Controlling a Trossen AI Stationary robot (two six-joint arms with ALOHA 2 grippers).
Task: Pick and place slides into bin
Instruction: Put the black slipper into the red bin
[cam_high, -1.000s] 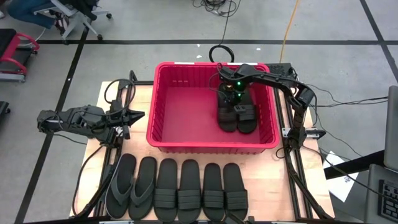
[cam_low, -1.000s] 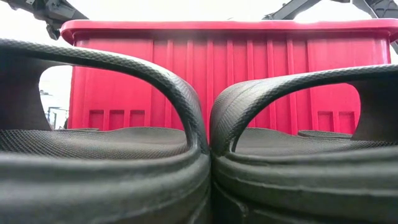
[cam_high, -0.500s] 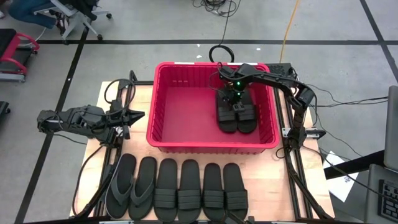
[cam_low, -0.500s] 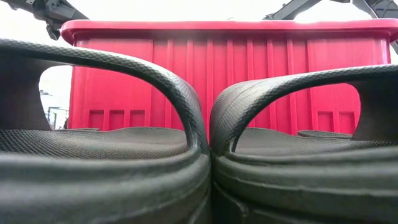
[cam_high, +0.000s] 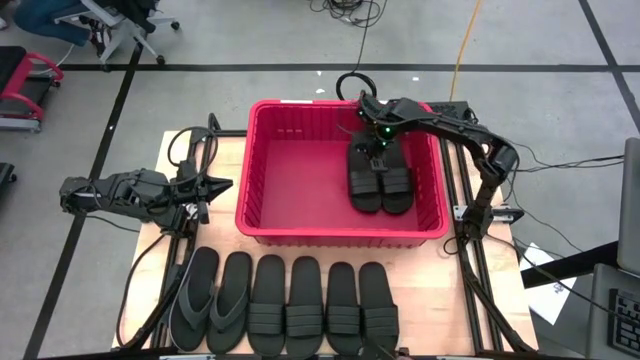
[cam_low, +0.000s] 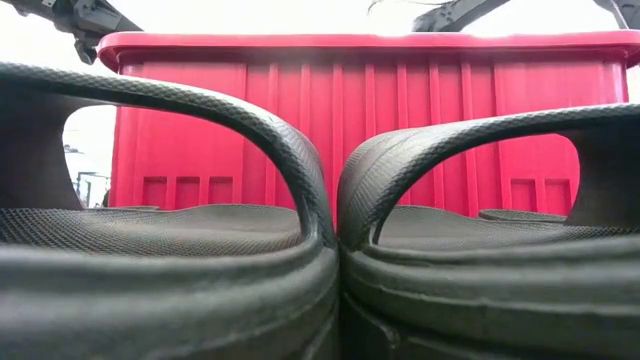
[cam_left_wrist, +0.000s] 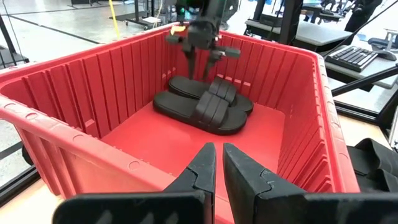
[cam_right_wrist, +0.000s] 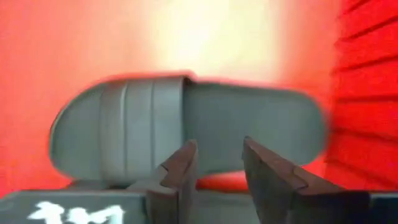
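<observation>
Two black band-strap slides (cam_high: 366, 185) (cam_high: 397, 183) lie side by side, soles down, on the floor of the red bin (cam_high: 340, 232), at its right. My right gripper (cam_high: 374, 150) hangs open above their far ends and touches neither. In its wrist view a slide (cam_right_wrist: 124, 124) lies below the parted fingers (cam_right_wrist: 219, 163). Six more slides (cam_high: 285, 305) rest in a row along the table's near edge: two thong ones at the left, then several banded. My left gripper (cam_high: 222, 186) waits shut, left of the bin.
The bin's left half (cam_high: 300, 180) holds nothing. In the low view two slides (cam_low: 160, 250) (cam_low: 490, 250) fill the foreground, with the bin's near wall (cam_low: 370, 110) behind. Cables (cam_high: 352, 82) lie on the floor beyond the far edge.
My right gripper has come off the right-hand slide in the bin and risen, going toward the bin's far wall and tipping. The slide has stayed flat on the bin floor beside the other one.
</observation>
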